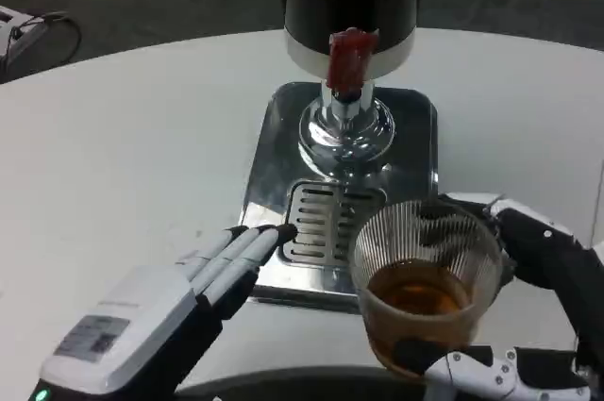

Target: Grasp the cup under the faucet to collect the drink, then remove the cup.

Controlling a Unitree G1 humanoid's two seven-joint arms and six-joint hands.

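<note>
Here I see my right hand (528, 307) with its fingers (472, 363) clamped around the cup (427, 278), amber drink inside, just beside the drip tray (326, 222), while my left hand's (179, 297) fingers (241, 250) lie straight and together, fingertips near the tray's edge, above the counter (123, 137).

The right hand (528, 325) grips a clear ribbed cup (427, 278) of amber drink, held off the drip grate (326, 222) (in front of it, to the right). The left hand (203, 278) hovers flat, fingertips near the dispenser's steel base (274, 151) on the white counter (123, 156).
</note>
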